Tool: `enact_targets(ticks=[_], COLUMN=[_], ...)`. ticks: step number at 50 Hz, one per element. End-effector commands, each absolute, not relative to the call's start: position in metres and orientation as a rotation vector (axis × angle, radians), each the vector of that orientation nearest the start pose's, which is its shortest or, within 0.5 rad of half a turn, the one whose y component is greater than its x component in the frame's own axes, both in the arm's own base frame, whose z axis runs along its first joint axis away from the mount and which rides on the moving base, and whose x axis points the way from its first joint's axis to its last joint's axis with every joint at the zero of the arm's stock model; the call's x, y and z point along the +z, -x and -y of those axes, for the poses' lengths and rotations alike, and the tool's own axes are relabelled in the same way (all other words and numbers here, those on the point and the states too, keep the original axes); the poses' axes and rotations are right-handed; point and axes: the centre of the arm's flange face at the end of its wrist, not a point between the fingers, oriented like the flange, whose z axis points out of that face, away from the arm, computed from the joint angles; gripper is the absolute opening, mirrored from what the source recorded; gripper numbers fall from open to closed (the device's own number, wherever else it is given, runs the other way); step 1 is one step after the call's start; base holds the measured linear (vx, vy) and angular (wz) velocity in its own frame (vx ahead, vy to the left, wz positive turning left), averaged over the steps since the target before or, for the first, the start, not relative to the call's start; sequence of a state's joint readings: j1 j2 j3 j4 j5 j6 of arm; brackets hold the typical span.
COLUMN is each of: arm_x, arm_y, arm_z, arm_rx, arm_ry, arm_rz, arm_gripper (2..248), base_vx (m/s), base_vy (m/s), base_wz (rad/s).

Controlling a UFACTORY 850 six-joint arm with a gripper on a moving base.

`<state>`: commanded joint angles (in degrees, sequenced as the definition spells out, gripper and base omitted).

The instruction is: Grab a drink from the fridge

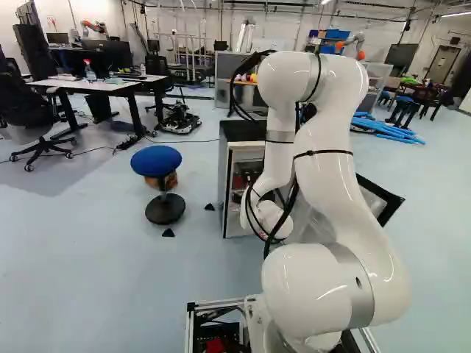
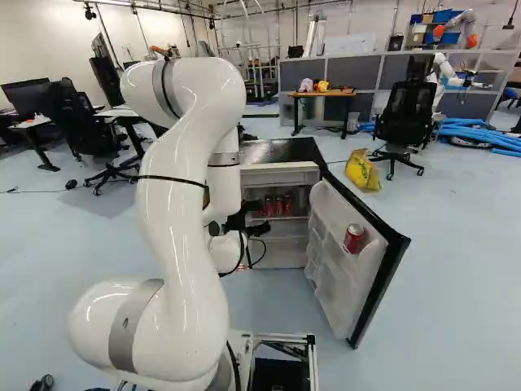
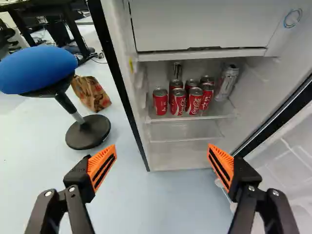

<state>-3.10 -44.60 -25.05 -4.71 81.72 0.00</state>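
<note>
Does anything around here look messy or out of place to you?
Two things on the floor look odd: a yellow bag near a black office chair and a brown bag beside the blue stool, perhaps dropped rather than put away. I see no spill in the open fridge.

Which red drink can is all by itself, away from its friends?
The red can on the inside of the open fridge door. The other red cans stand bunched together on a shelf inside the fridge.
</note>
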Motion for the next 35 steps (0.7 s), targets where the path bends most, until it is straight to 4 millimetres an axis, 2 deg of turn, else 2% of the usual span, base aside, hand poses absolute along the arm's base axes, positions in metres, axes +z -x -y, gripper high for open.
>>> enact_targets(ticks=[20,35], arm_x=[0.123,0.101], arm_y=[-0.362,-0.378], arm_z=[0.023,0.034], arm_rx=[-1.587,-1.606], arm_ry=[2.686,2.688], arm_rz=[-0.033,-0.065], arm_gripper=[247,247], base_vx=[0.0,0.0], base_vy=[0.0,0.0], base_wz=[0.0,0.0])
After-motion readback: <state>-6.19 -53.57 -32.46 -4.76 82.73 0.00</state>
